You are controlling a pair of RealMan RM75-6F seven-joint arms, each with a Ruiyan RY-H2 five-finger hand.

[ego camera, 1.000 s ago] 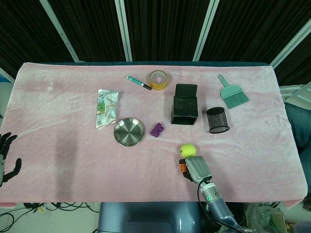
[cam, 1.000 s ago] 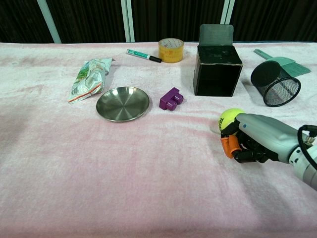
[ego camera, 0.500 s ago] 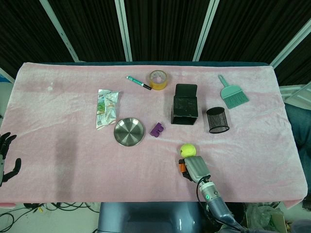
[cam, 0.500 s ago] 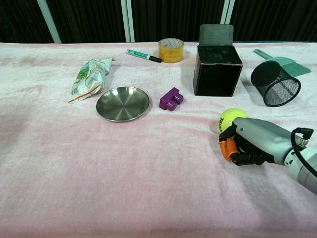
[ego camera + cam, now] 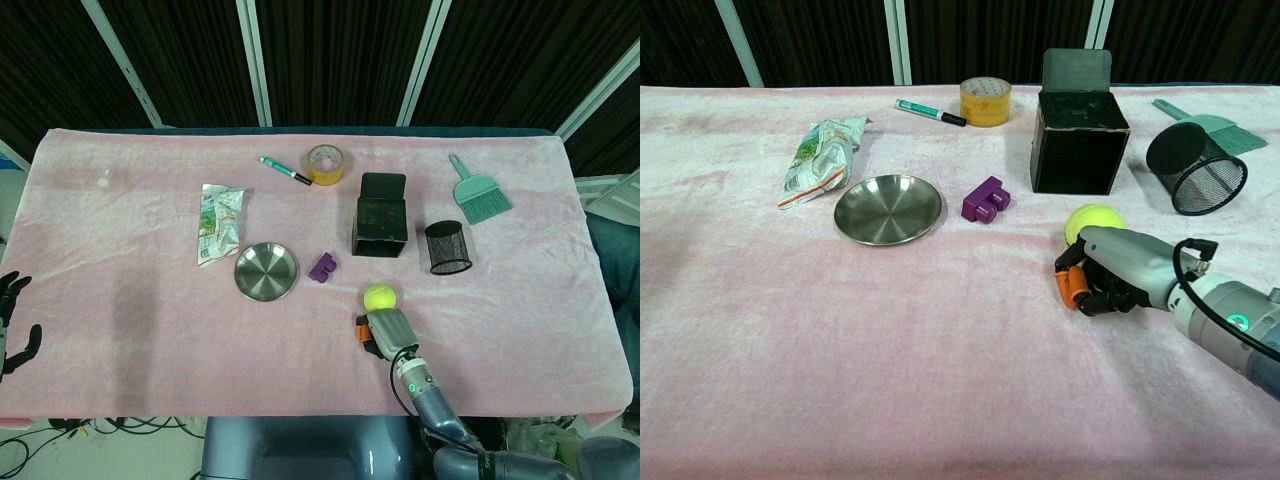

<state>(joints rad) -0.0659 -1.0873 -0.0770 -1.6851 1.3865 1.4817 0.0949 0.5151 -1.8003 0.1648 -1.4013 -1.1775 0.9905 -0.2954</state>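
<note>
Pink cloth covers the worktop (image 5: 120, 300) before dark curtains. At far left, the left hand (image 5: 10, 325) hangs off the edge, fingers spread, holding nothing. Right of centre, the right hand (image 5: 1102, 275) lies curled, its fingers closed on nothing, with the tennis ball (image 5: 1093, 221) touching it just beyond, the far nearer hand.

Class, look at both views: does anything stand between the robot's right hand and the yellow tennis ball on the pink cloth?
Nothing visible does. The right hand lies with its fingers curled, right next to the tennis ball, which sits just beyond it; whether they touch is unclear. The purple block and the black box stand off to the side and beyond.
</note>
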